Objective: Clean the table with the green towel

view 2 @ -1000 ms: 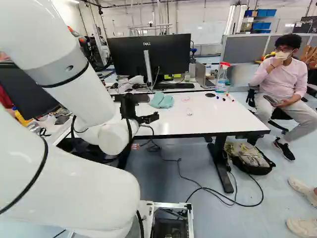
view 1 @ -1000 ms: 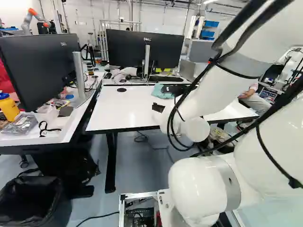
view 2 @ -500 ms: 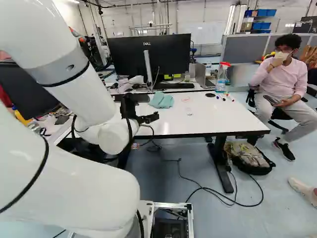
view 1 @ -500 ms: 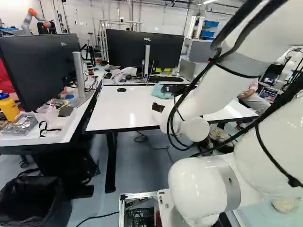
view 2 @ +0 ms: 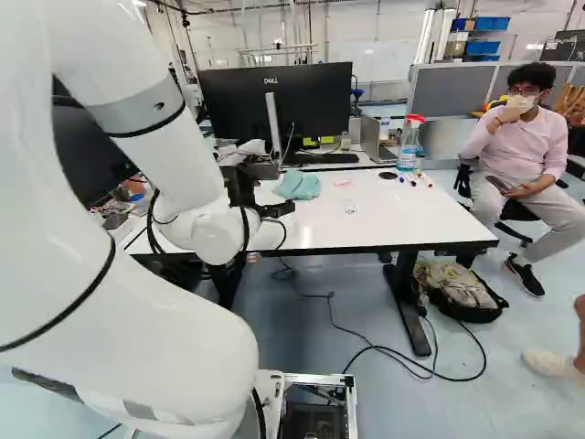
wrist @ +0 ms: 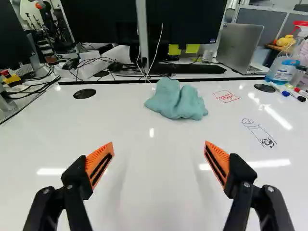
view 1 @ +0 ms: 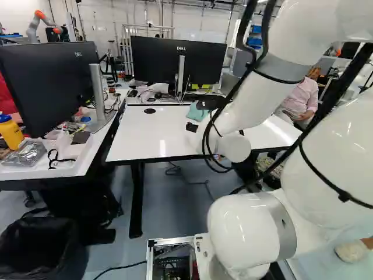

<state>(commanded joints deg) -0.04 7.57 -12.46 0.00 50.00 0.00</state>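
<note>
In the right base view my gripper [view 2: 277, 209] hangs over the near part of the white table [view 2: 393, 215], on the near side of the crumpled green towel [view 2: 299, 186]. From the wrist, the gripper [wrist: 159, 154] is wide open, nothing between its orange pads, and the towel [wrist: 177, 100] lies in a loose heap ahead of it, apart from both fingers. A small red drawing [wrist: 226, 96] marks the tabletop beside the towel, and a black drawing [wrist: 259, 132] is nearer the finger on that side.
Behind the towel are a monitor [view 2: 274, 101], a keyboard [wrist: 192, 69] and a laptop [wrist: 240, 48]. A spray bottle [view 2: 409, 142] and several markers [view 2: 416, 180] stand or lie near the table's far right. Another robot [view 1: 44, 22] is far back.
My arm's upper links have swung leftward in the left base view and rightward in the right one; the gripper has shifted only slightly. The base and towel have stayed put.
</note>
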